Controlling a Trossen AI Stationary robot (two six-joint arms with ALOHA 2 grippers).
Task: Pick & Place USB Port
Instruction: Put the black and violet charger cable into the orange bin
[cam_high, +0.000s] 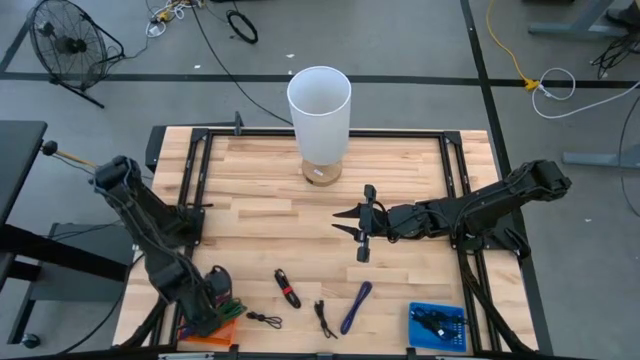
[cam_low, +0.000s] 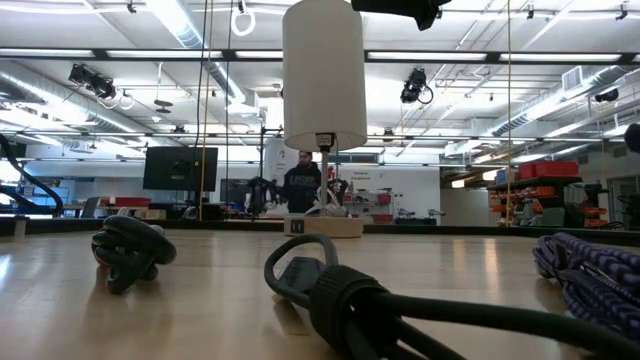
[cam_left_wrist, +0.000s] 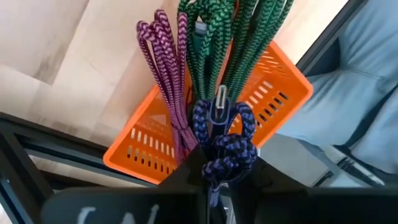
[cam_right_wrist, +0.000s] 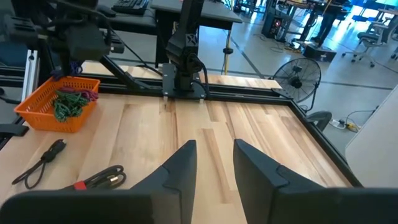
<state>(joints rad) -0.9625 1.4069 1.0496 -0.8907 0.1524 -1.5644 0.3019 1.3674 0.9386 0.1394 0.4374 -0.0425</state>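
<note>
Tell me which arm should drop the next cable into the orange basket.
Left, likely. The left gripper already holds a blue braided cable right above the orange basket. The right gripper is open and empty at mid-table, far from it.

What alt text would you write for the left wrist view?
The left gripper holds a blue braided USB cable over an orange basket. Green cables and a purple cable already lie in it, at the wooden table's edge.
</note>
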